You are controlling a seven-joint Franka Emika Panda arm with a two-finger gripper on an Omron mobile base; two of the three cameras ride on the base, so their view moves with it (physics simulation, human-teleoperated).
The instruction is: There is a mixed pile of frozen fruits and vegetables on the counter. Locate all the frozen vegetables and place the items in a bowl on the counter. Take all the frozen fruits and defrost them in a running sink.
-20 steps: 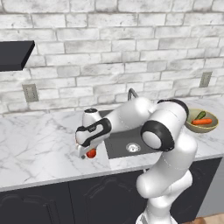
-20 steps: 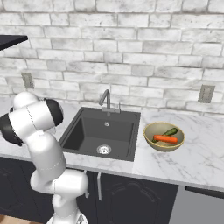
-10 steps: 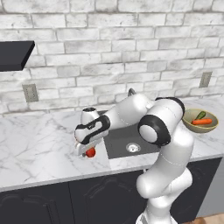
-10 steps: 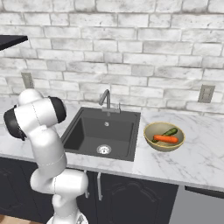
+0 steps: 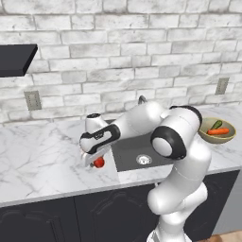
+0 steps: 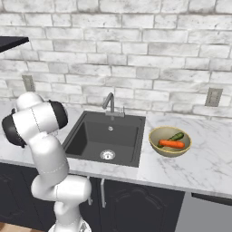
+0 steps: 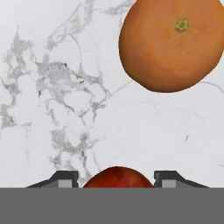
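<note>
On the marble desk (image 5: 42, 165), the end effector (image 7: 116, 177) grips the red fruit (image 7: 117, 176), fingertips against its sides. Next judged move: lift and carry it to the sink (image 6: 106, 138).

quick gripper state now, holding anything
Gripper: closed on the red apple, fingers on either side of it, down at the counter.
</note>
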